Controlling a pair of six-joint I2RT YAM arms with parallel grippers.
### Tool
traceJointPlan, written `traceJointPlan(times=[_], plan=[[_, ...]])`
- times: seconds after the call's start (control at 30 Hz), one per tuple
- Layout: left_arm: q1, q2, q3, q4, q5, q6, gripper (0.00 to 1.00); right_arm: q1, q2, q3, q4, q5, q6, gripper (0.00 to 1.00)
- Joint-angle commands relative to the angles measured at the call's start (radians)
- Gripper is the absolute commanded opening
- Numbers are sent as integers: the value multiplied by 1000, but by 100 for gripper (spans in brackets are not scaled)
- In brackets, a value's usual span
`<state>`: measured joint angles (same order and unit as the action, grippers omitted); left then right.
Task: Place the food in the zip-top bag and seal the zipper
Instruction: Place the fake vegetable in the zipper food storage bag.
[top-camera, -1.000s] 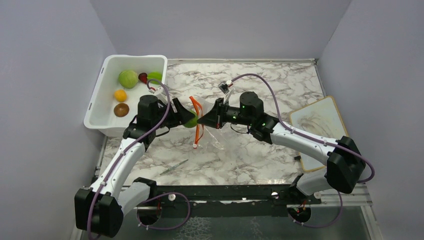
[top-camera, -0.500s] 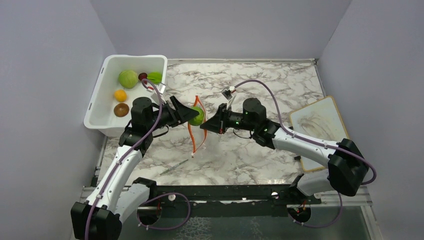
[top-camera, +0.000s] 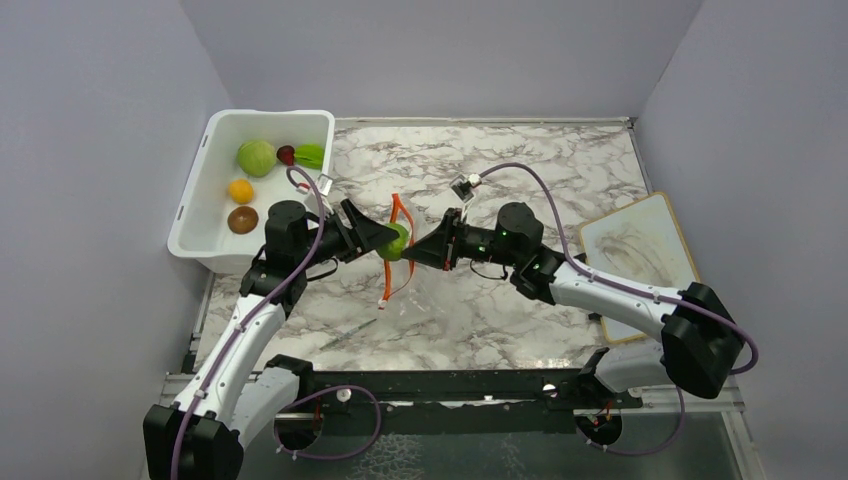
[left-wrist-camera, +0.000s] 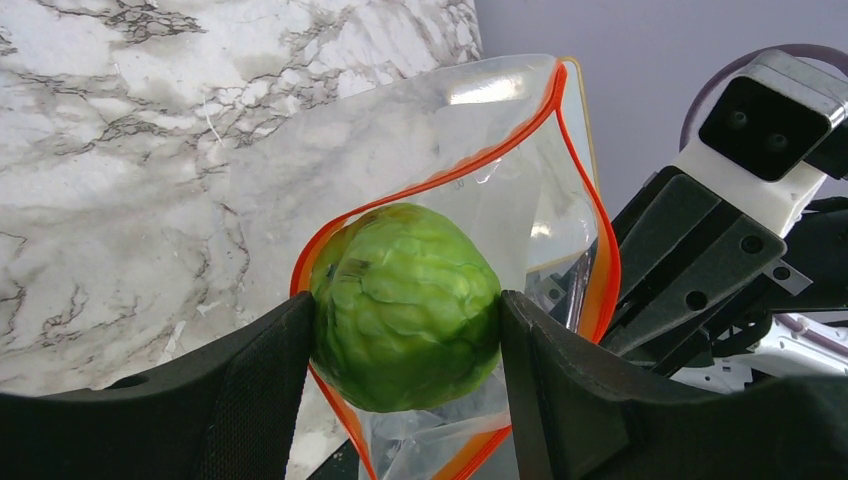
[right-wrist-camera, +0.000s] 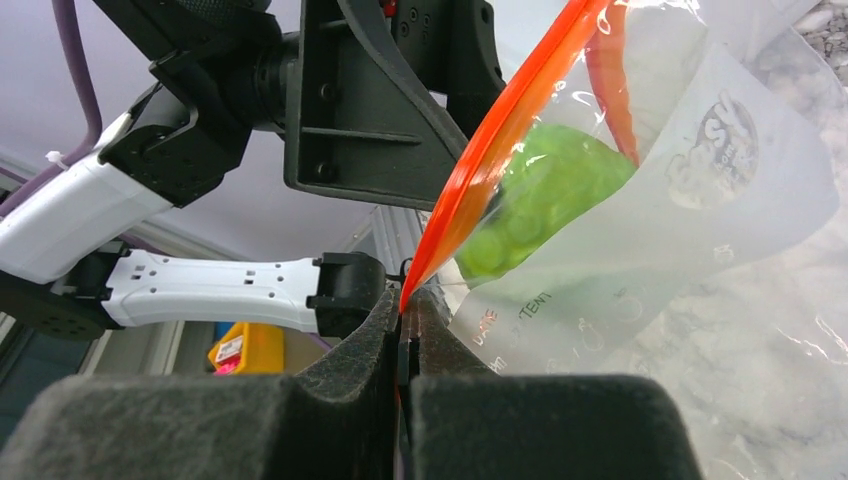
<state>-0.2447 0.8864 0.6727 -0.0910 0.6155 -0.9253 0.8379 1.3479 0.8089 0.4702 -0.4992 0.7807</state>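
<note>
The left gripper is clamped on a green ball. One finger is against each flank, and the ball fills the gap between them. The right gripper has its fingers closed to a sliver on the zipper, pinching one lip of the bag. The bag rises and opens away from those fingertips.

Just past the left fingertips, the orange rim loops around the ball, which sits in the bag's mouth. How deep it sits is hard to tell, though the right wrist view shows it green through the film.

The ball looks light, firm and ribbed, so a flank grip across its widest part should hold it without slipping. The bag is thin, limp and slick. It will sag and fold wherever it is not supported, and one pinched lip probably keeps the mouth only loosely open. The stiffer zipper strip is the sensible place to hold it, not the film.

The rest of the food lies in the tub, well behind the left fingers.
</note>
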Motion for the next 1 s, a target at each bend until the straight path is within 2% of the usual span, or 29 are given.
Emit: traceJointPlan(times=[0.0,0.13,0.3,0.5,0.67,0.77,0.97], plan=[[-6,-31,54,4,67,8,65,5,-41,-17,62,-18,23,1],[-5,-56,86,-30,81,17,79,4,-96,-39,43,14,27,1],[-5,-65,166,-103,96,73,83,6,-148,-77,33,70,43,1],[-5,-68,242,-271,-4,247,82,5,-195,-85,21,114,64,1],[-7,-53,228,-266,52,409,77,6,-213,-96,38,100,84,1],[-6,-50,196,-224,103,449,76,5,-213,-100,60,71,105,1],[-6,-47,88,-43,130,403,70,4,-211,-104,78,35,112,1]])
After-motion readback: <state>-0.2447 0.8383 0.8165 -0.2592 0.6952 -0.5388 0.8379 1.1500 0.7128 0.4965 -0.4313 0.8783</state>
